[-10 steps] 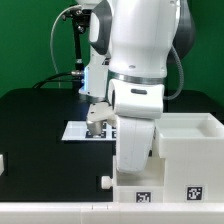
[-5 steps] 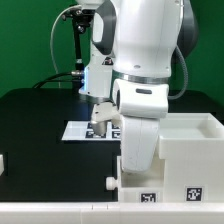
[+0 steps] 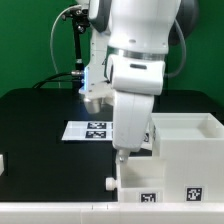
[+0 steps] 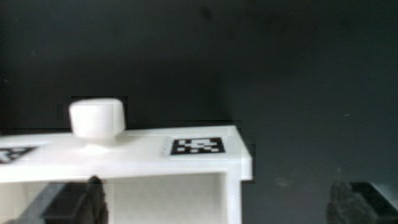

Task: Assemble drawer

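Note:
The large white drawer shell point(image 3: 192, 142) stands at the exterior view's right. To the left of it lies a shallow tray point(image 3: 165, 194) with square tags and a round knob point(image 3: 107, 182). My gripper point(image 3: 123, 157) hangs low over that tray's knob end. In the wrist view the tray's tagged panel point(image 4: 160, 160) and its knob point(image 4: 96, 119) fill the near part. My gripper point(image 4: 222, 203) is open and empty. One dark finger point(image 4: 80, 200) is over the white panel and the other finger point(image 4: 365, 200) is over the black table.
The marker board point(image 3: 88, 130) lies on the black table behind my gripper. A small white piece point(image 3: 3, 160) sits at the exterior view's left edge. The arm's body hides the space between the marker board and the shell.
The arm has turned, and my gripper has risen a little over the tray. The tray has moved a little right, into the shell.

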